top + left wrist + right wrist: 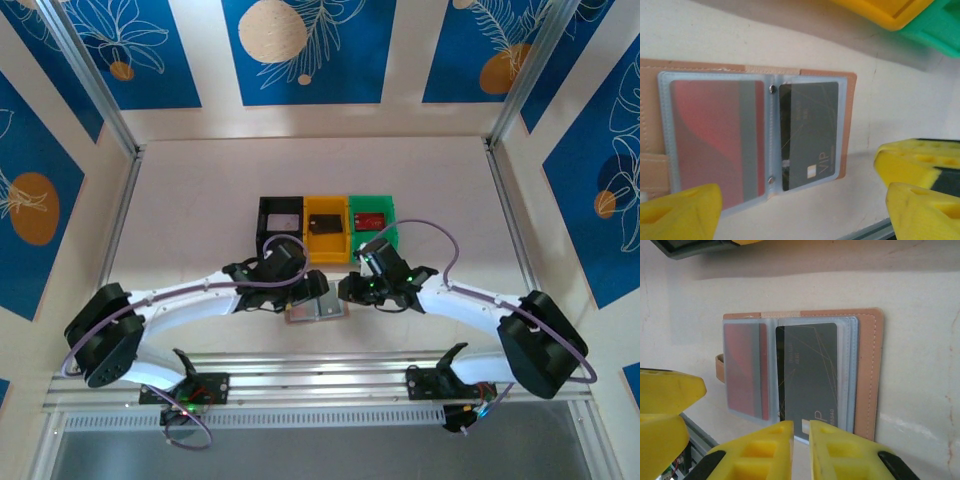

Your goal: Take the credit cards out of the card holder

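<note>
card holder lies open on table | dark card, red card in its sleeves | my left gripper spread wide over holder; my right gripper nearly pressed together at holder's dark-card edge

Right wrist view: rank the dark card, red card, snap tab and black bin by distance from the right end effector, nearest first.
1. Dark card, right pocket, its lower edge at the right end effector.
2. Red card, left pocket.
3. Snap tab, holder's left edge.
4. Black bin, top-left corner.
</note>
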`<action>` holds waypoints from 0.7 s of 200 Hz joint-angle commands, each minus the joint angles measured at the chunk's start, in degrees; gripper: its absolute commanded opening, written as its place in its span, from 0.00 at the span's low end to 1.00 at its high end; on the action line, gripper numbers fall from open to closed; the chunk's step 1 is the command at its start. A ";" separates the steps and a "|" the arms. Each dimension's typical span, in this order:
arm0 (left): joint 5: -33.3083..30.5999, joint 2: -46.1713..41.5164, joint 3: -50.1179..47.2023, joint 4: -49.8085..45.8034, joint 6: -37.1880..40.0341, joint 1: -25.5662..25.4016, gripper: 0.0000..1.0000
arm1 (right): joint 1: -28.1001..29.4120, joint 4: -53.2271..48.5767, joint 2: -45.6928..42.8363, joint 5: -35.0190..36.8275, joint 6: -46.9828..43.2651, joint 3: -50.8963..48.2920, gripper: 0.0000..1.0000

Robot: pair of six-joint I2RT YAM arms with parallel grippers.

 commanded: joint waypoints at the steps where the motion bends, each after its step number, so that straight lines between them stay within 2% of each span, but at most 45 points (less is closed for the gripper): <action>1: -1.53 1.30 -0.48 4.47 -2.47 -0.45 0.80 | 0.24 0.43 1.62 0.87 0.36 0.37 0.16; 50: -1.62 4.22 -1.62 7.69 -4.62 -0.50 0.66 | -0.28 1.72 3.73 1.10 1.37 0.10 0.12; 78: -2.30 4.85 -2.47 8.94 -6.06 -0.50 0.64 | -0.29 2.73 4.35 1.07 1.99 -0.19 0.12; 113: -2.59 6.04 -2.62 10.22 -6.95 -0.49 0.56 | -0.19 3.83 5.66 0.85 2.58 -0.15 0.11; 140: -2.72 6.91 -2.45 10.68 -7.07 -0.48 0.55 | -0.19 4.04 6.68 1.05 2.61 0.04 0.10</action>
